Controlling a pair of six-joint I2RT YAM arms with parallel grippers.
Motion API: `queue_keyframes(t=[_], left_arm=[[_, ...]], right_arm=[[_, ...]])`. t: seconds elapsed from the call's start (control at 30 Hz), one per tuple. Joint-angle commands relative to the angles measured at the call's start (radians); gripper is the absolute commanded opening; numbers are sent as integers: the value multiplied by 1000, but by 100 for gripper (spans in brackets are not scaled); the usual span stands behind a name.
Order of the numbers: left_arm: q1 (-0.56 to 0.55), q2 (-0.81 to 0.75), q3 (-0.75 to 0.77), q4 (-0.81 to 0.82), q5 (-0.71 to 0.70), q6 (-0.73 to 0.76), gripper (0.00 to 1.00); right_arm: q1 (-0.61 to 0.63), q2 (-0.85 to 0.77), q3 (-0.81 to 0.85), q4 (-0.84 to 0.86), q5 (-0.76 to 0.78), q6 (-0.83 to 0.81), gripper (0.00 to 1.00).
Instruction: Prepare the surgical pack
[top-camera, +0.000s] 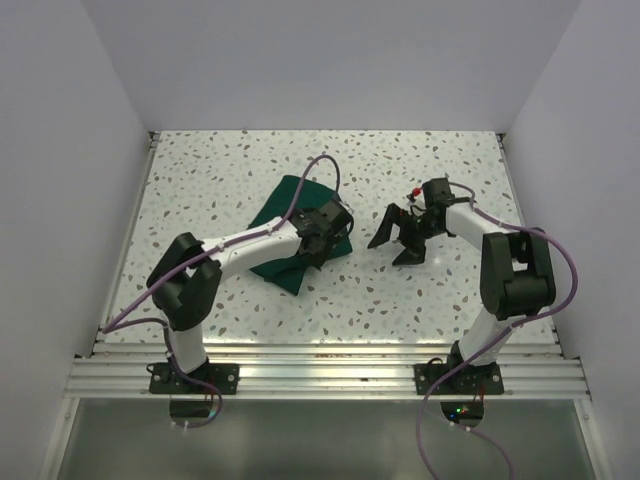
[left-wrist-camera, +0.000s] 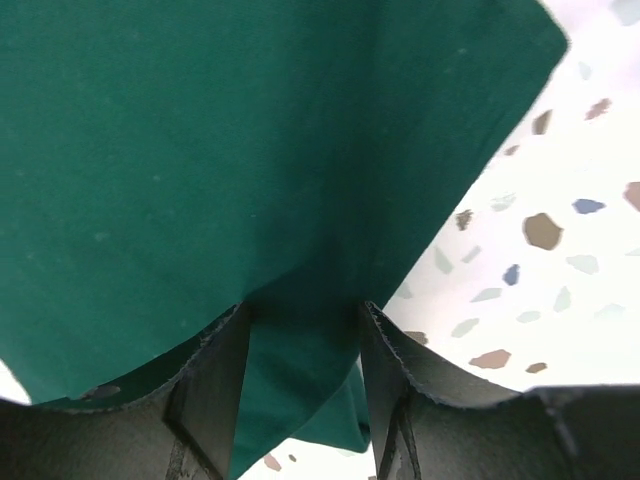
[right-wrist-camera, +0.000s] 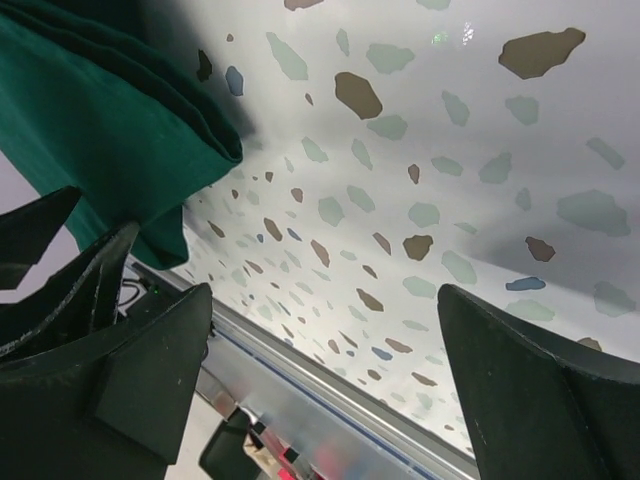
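The surgical pack, a dark green folded fabric drape, lies on the speckled table left of centre. My left gripper sits over its right edge. In the left wrist view the fingers are narrowed onto a fold of the green fabric, with the tips of my left gripper uncovered in front of it. My right gripper hangs open and empty just above the bare table, a short way right of the drape. In the right wrist view the gripper has wide jaws, and the drape's folded corner shows at upper left.
The speckled table is walled by white panels on three sides. A metal rail runs along the near edge and also shows in the right wrist view. No instruments, gauze or tray are in view.
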Motion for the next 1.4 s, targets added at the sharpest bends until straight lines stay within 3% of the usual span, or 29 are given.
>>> queue_keyframes(t=[0.0,0.2,0.43,0.6,0.7,0.8,0.93,1.07,1.23,1.37], left_arm=[[-4,13,34,-53,-90,-3,51],[-4,13,3,-44,-93,-15,45],[-3,-2,-17,-35,-86,-5,27],[2,12,-20,-23,-50,8,22],[11,6,-18,-17,-26,12,4],[19,-19,-14,-17,3,12,0],[28,-57,0,-29,6,-1,0],[33,-92,5,-27,16,-8,0],[37,-114,25,-43,2,-6,0],[40,-112,20,-37,5,-3,0]], right_arm=[[2,-38,-7,17,-27,-18,99],[9,-46,-5,21,-35,-12,99],[61,-43,4,55,-50,25,99],[132,-29,47,80,-38,80,99],[157,-12,71,104,-29,137,99],[178,6,85,156,-47,214,98],[203,25,91,244,-65,316,89],[216,54,82,354,-90,430,69],[242,88,117,374,-87,439,59],[264,112,122,420,-92,488,43]])
